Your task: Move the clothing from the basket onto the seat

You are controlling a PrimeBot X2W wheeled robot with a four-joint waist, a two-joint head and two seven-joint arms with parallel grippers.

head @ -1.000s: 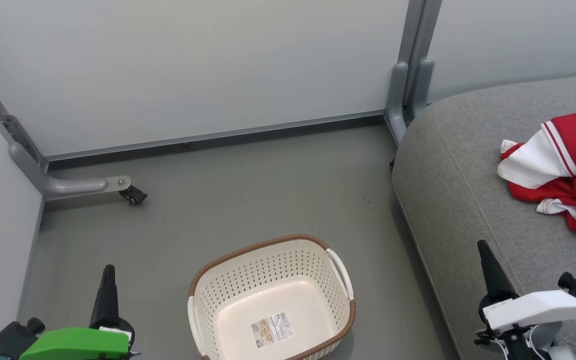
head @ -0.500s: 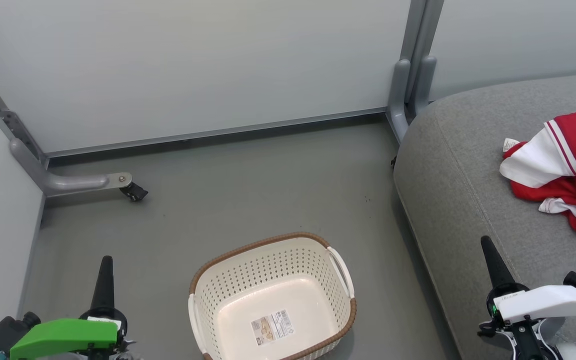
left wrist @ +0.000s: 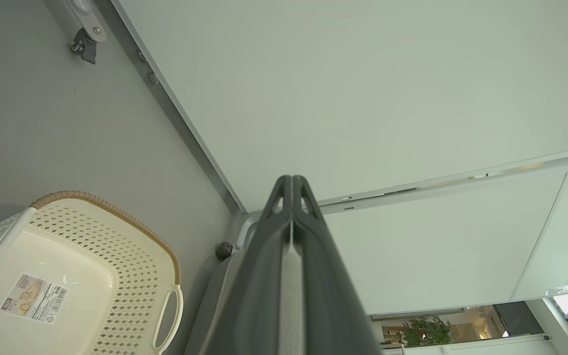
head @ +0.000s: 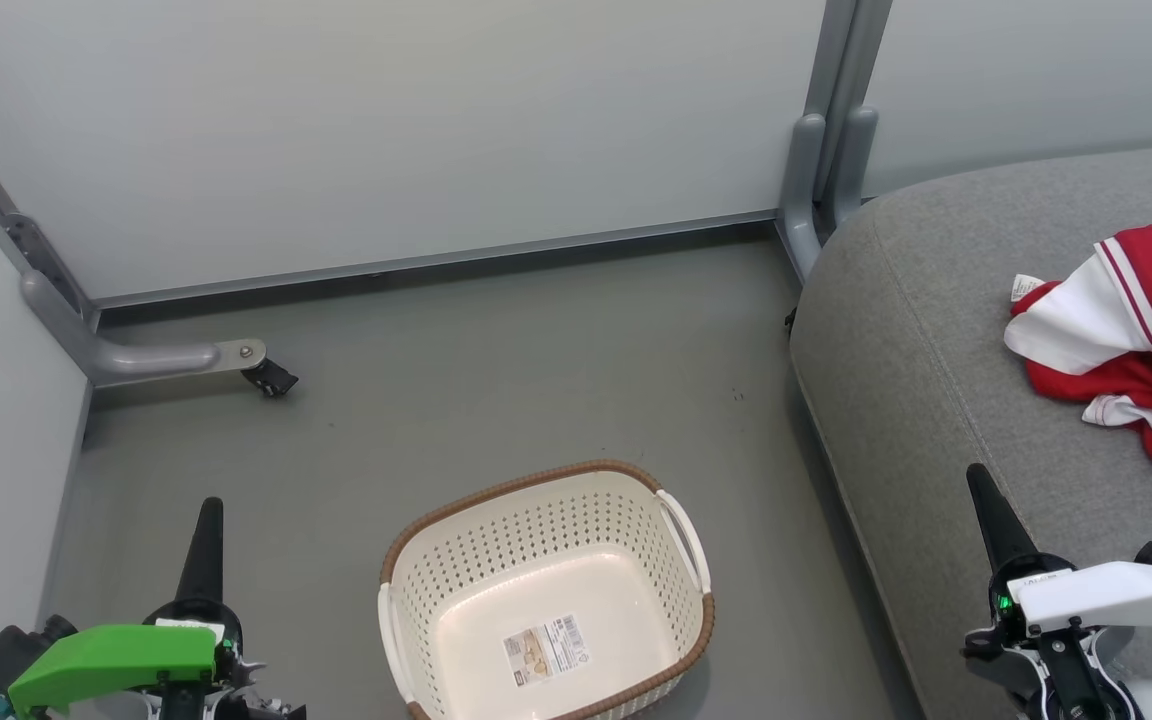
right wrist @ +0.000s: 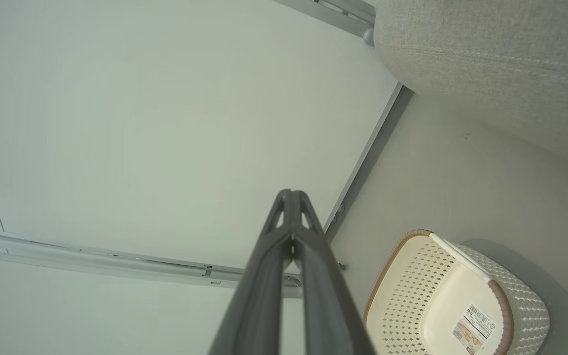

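Clothing lies bunched at the right edge of the head view on the seat, up-frame and to the right of the right gripper, which is the nearer one. The basket at lower centre has just a label inside, and the left gripper sits lower left.

In the left wrist view, the fingers are pressed together on nothing, with the basket lower left.

The right wrist view shows the same empty pinch, with the seat upper right.

Grey floor, pale partition walls

The laundry basket stands on the floor, left of the seat. The jersey lies on the seat, away from its left edge.
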